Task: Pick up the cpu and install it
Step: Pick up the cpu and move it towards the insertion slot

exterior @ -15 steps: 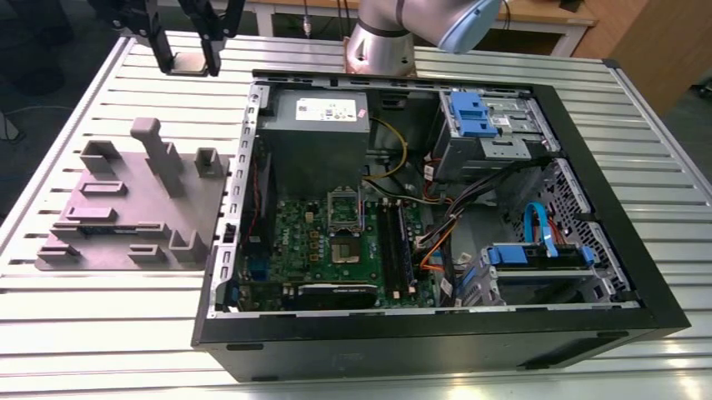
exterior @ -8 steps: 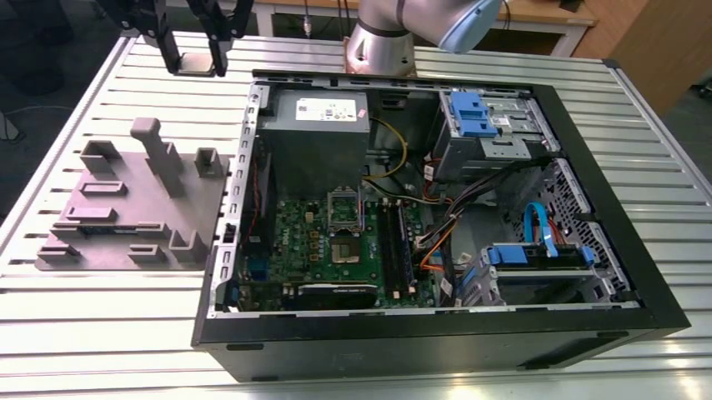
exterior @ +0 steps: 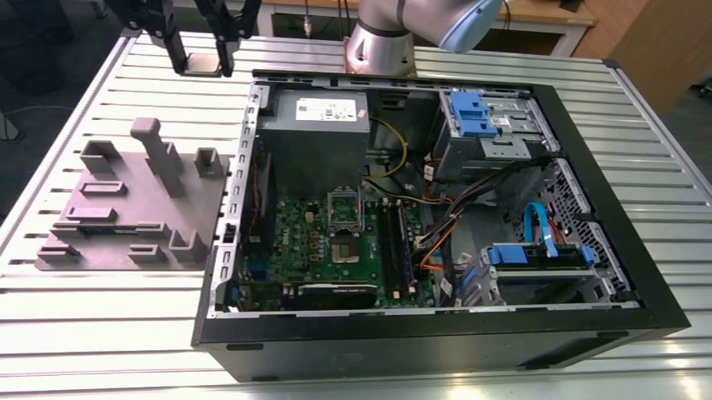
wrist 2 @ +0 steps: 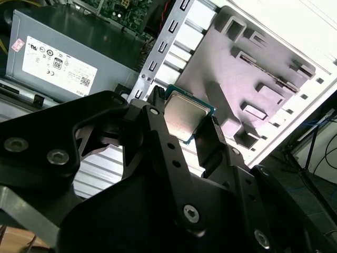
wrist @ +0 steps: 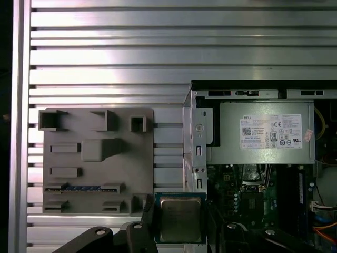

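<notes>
In the exterior view, the gripper (exterior: 202,60) is hanging over the slatted table (exterior: 100,100), just outside the open computer case (exterior: 445,342) near its power supply (exterior: 317,125). Its two fingers are pinching the cpu (exterior: 205,65), well apart from the socket (exterior: 345,210). In the second wrist view, the cpu (wrist 2: 185,117) is sitting tilted between the black fingers (wrist 2: 158,132), above the grey holder block (wrist 2: 231,79). In the first wrist view, the cpu (wrist: 180,219) is showing its silvery face, clamped at both sides.
</notes>
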`<state>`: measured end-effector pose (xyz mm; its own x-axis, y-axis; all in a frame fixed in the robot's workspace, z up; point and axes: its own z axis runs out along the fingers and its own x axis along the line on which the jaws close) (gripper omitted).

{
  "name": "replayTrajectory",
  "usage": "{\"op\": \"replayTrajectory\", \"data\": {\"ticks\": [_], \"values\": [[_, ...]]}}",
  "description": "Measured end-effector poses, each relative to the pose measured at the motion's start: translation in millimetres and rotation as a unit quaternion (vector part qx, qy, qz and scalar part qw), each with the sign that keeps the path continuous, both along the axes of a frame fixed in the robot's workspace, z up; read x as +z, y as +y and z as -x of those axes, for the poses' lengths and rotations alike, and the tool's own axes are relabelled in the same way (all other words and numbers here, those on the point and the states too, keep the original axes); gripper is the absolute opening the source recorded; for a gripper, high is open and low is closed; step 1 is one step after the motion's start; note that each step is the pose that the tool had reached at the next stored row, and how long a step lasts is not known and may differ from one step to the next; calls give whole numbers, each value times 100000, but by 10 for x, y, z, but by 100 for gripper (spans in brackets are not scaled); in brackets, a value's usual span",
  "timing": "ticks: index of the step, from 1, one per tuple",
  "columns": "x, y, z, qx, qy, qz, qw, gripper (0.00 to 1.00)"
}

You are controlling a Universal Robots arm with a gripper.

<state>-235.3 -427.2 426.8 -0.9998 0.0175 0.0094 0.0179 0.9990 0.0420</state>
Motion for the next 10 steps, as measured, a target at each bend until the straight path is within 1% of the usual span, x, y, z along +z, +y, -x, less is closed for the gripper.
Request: {"op": "replayTrajectory", "data": {"ticks": [10], "values": [[-1,0,-64,-1,3,3,100000,47]]}}
